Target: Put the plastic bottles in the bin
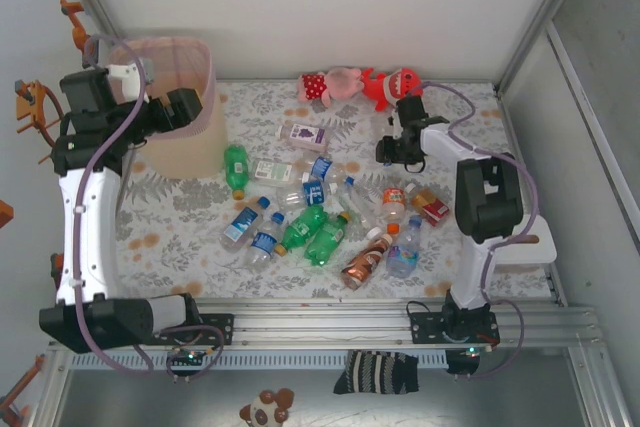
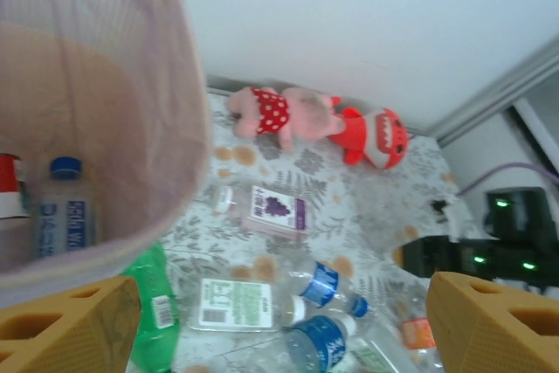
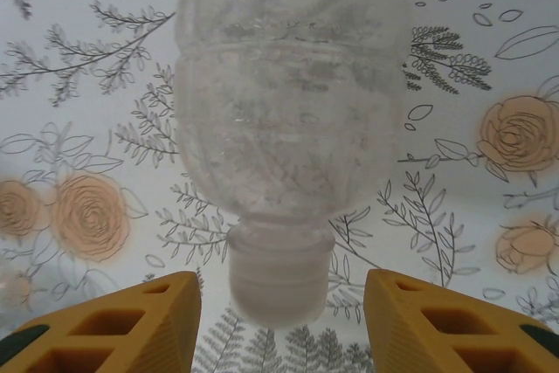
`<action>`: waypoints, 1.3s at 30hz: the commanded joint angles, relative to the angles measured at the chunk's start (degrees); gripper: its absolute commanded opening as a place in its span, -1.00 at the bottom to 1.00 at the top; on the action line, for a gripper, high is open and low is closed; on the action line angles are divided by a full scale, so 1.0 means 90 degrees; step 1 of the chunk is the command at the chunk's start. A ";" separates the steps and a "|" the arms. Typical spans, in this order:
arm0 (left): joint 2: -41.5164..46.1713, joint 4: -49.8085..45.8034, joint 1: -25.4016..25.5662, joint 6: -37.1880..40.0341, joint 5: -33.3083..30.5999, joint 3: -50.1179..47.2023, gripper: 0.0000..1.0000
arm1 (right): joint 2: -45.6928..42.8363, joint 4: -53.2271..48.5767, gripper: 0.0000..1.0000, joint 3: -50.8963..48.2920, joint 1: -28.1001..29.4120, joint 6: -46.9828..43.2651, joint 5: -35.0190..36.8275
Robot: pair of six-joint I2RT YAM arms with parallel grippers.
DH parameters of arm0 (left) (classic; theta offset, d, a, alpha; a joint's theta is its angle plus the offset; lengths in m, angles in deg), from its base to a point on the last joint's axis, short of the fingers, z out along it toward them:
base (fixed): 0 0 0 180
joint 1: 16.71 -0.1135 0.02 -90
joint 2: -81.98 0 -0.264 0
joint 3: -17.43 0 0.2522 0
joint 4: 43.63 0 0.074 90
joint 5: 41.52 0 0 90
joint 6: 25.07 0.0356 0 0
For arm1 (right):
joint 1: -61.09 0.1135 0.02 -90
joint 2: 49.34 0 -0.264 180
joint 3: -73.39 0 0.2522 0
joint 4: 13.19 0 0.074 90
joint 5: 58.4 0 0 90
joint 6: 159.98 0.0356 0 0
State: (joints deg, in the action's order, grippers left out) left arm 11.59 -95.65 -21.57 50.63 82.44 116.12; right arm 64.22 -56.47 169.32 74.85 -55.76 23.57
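Flowered tablecloth [image 1: 180, 237] holds loose bottles [image 1: 315, 232] nearest the arms. Beyond them, the right gripper [image 3: 279, 303] straddles the cap [image 3: 281, 272] of a clear bottle [image 3: 293, 111], fingers not yet touching (the pick seems under way, so closing comes next). The left gripper [image 2: 279, 303] gapes empty beside the bin [image 2: 188, 128]. Plush toys [image 1: 360, 85] lie farthest, out of the way.
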 commanded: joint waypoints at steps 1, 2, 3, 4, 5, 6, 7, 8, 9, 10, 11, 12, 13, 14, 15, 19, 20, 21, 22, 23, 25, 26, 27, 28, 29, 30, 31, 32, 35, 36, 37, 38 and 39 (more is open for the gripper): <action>0.0463 0.0589 0.0032 -0.0572 0.0635 -0.0498 0.70 | 0.0171 0.0177 -0.01 0.0258 0.0030 0.0096 -0.0006; 0.0577 0.0684 0.0042 -0.0650 0.0651 -0.0650 0.70 | 0.0238 0.0189 -0.03 0.0274 0.0033 0.0090 -0.0006; 0.0679 0.0777 0.0051 -0.0729 0.0669 -0.0779 0.71 | 0.0288 0.0203 -0.04 0.0274 0.0033 0.0095 0.0012; 0.0759 0.0833 0.0054 -0.0788 0.0670 -0.0883 0.71 | 0.0326 0.0208 -0.06 0.0269 0.0029 0.0093 0.0029; 0.0822 0.0879 0.0070 -0.0829 0.0678 -0.0969 0.71 | 0.0375 0.0213 -0.07 0.0263 0.0031 0.0086 0.0042; 0.0879 0.0906 0.0071 -0.0859 0.0680 -0.1030 0.71 | 0.0407 0.0218 -0.09 0.0264 0.0025 0.0082 0.0050; 0.0905 0.0911 0.0081 -0.0878 0.0680 -0.1073 0.71 | 0.0428 0.0223 -0.10 0.0252 0.0028 0.0072 0.0054; 0.0931 0.0911 0.0088 -0.0898 0.0675 -0.1114 0.71 | 0.0448 0.0228 -0.12 0.0248 0.0031 0.0070 0.0063; 0.0947 0.0916 0.0095 -0.0918 0.0680 -0.1139 0.71 | 0.0466 0.0242 -0.13 0.0240 0.0030 0.0070 0.0053; 0.0958 0.0916 0.0108 -0.0920 0.0677 -0.1167 0.71 | 0.0466 0.0263 -0.15 0.0228 0.0028 0.0081 0.0053; 0.0977 0.0915 0.0105 -0.0929 0.0652 -0.1196 0.71 | 0.0464 0.0298 -0.18 0.0195 0.0033 0.0093 0.0043; 0.0985 0.0921 0.0120 -0.0948 0.0622 -0.1226 0.71 | 0.0459 0.0334 -0.21 0.0155 0.0033 0.0108 0.0038; 0.1004 0.0935 0.0120 -0.0965 0.0586 -0.1256 0.71 | 0.0451 0.0357 -0.23 0.0138 0.0031 0.0111 0.0024; 0.1014 0.0949 0.0129 -0.0993 0.0583 -0.1281 0.71 | 0.0451 0.0367 -0.26 0.0116 0.0031 0.0116 0.0014; 0.1024 0.0967 0.0130 -0.1013 0.0581 -0.1308 0.71 | 0.0441 0.0384 -0.28 0.0109 0.0027 0.0127 0.0014; 0.1071 0.1076 0.0138 -0.1117 0.0572 -0.1379 0.71 | 0.0310 0.0434 -0.37 0.0021 0.0028 0.0129 0.0043; 0.1073 0.1096 0.0147 -0.1130 0.0564 -0.1389 0.70 | 0.0262 0.0435 -0.39 0.0002 0.0032 0.0122 0.0043; 0.1090 0.1114 0.0148 -0.1138 0.0553 -0.1404 0.70 | 0.0213 0.0429 -0.41 0.0007 0.0033 0.0120 0.0061; 0.1093 0.1129 0.0159 -0.1131 0.0529 -0.1429 0.69 | 0.0145 0.0401 -0.43 0.0016 0.0032 0.0118 0.0100; 0.1099 0.1126 0.0158 -0.1133 0.0492 -0.1454 0.68 | 0.0061 0.0376 -0.44 0.0003 0.0031 0.0099 0.0116; 0.1111 0.1135 0.0159 -0.1145 0.0457 -0.1490 0.67 | -0.0133 0.0341 -0.45 -0.0010 0.0032 0.0018 0.0148; 0.1113 0.1153 0.0167 -0.1142 0.0474 -0.1523 0.66 | -0.0249 0.0321 -0.46 -0.0021 0.0033 -0.0024 0.0176; 0.1112 0.1160 0.0169 -0.1145 0.0476 -0.1536 0.66 | -0.0369 0.0306 -0.47 -0.0042 0.0034 -0.0070 0.0211; 0.1126 0.1170 0.0173 -0.1145 0.0474 -0.1546 0.66 | -0.0504 0.0294 -0.47 -0.0067 0.0031 -0.0130 0.0250; 0.1134 0.1166 0.0178 -0.1127 0.0475 -0.1555 0.66 | -0.0637 0.0283 -0.47 -0.0086 0.0029 -0.0223 0.0292; 0.1150 0.1170 0.0192 -0.1108 0.0475 -0.1564 0.66 | -0.0748 0.0273 -0.47 -0.0109 0.0030 -0.0309 0.0314; 0.1156 0.1184 0.0197 -0.1090 0.0475 -0.1582 0.66 | -0.0872 0.0255 -0.48 -0.0116 0.0029 -0.0428 0.0333; 0.1160 0.1192 0.0207 -0.1058 0.0475 -0.1594 0.66 | -0.0978 0.0229 -0.48 -0.0135 0.0033 -0.0565 0.0343; 0.1155 0.1199 0.0227 -0.0982 0.0479 -0.1643 0.66 | -0.1309 0.0230 -0.48 -0.0244 0.0033 -0.1023 0.0414; 0.1151 0.1190 0.0234 -0.0956 0.0491 -0.1651 0.65 | -0.1449 0.0242 -0.48 -0.0312 0.0038 -0.1253 0.0403; 0.1142 0.1199 0.0243 -0.0929 0.0509 -0.1661 0.65 | -0.1575 0.0252 -0.51 -0.0371 0.0041 -0.1510 0.0380; 0.1141 0.1194 0.0263 -0.0915 0.0517 -0.1668 0.65 | -0.1681 0.0253 -0.53 -0.0429 0.0061 -0.1752 0.0347; 0.1152 0.1195 0.0286 -0.0892 0.0513 -0.1667 0.64 | -0.1795 0.0243 -0.55 -0.0482 0.0085 -0.2062 0.0313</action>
State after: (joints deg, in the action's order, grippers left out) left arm 21.01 -86.25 -19.52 41.34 86.46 101.82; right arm 50.60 -53.47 166.77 74.91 -65.92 25.89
